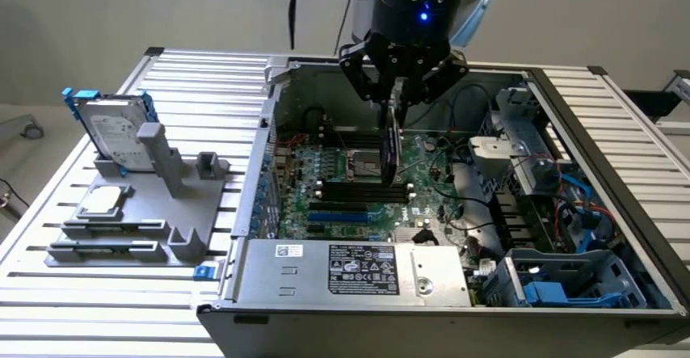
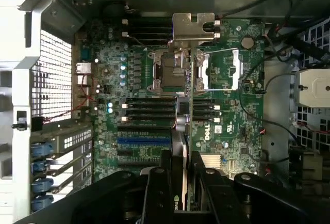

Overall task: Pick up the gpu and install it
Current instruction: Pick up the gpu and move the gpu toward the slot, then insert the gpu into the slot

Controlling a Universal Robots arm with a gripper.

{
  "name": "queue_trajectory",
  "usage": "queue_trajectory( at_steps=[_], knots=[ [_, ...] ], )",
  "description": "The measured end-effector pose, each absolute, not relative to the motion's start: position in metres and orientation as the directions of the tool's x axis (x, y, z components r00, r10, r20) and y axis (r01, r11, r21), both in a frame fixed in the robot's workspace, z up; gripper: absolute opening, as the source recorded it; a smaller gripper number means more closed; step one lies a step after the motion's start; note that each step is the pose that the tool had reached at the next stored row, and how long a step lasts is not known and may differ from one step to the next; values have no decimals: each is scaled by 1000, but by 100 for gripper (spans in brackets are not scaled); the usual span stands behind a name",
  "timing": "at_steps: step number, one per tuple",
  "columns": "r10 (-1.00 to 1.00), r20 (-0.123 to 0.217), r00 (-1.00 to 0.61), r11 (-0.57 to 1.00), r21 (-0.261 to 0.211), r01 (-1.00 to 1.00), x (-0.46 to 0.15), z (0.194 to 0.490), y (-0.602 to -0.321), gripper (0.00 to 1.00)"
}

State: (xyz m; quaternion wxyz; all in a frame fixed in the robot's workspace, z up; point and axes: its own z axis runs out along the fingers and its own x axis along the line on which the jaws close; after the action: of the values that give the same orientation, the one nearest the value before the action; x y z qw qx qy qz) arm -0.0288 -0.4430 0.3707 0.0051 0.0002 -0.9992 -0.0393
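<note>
Exterior view: the gripper [image 1: 400, 102] is clamped on the top edge of the gpu [image 1: 393, 152], which hangs upright directly beneath it over the motherboard [image 1: 345, 188].

Wrist view: the gpu [image 2: 184, 126] extends edge-on from between the gripper [image 2: 181, 182] fingers, with its metal bracket [image 2: 193, 27] at the far end.

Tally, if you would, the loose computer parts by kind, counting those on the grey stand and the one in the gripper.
Hard drive: 1, upright in its blue frame on the grey stand
Processor chip: 1, lying flat on the stand
gpu: 1, held on edge by the gripper over the motherboard
RAM stick: 2, in the holders on the stand
Total: 5
</note>
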Motion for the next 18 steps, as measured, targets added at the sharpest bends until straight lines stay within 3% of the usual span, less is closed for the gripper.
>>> queue_trajectory(
  at_steps=[18],
  knots=[
    [-1, 10, -1000, 997, 79, 0, -27, 370, -443, 26]
  ],
)
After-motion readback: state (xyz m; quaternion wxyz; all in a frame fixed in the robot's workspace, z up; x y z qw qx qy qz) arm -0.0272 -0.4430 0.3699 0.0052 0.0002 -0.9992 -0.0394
